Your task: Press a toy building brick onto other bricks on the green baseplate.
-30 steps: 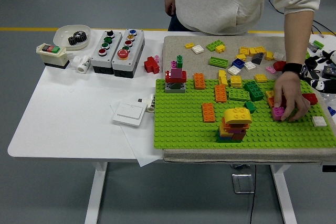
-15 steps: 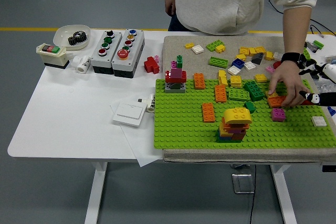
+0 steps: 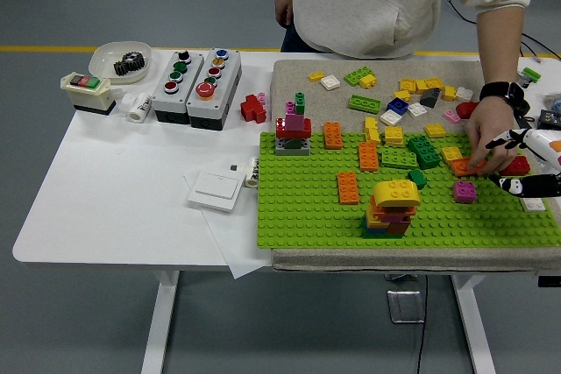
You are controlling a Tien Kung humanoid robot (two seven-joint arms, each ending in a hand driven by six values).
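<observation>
**Person's hand on an orange brick at the baseplate's right end**

A white dish (image 3: pixel 107 60) on the tabletop (image 3: pixel 114 190) holds a black gear (image 3: pixel 129 62). The person's hand (image 3: pixel 487 139) rests its fingers (image 3: pixel 480 162) on an orange brick (image 3: pixel 463 166) on the green baseplate (image 3: pixel 307 208). Just below lies a magenta brick (image 3: pixel 465 191). The robot's right hand (image 3: pixel 524 172) enters beside them; its fingers are apart.

A studded, glossy plastic green baseplate (image 3: pixel 307 208) is laid on coarse, matt beige cloth (image 3: pixel 294 85); glossy plastic bricks (image 3: pixel 394 203) are seen left of the right hand (image 3: pixel 526 164).
</observation>
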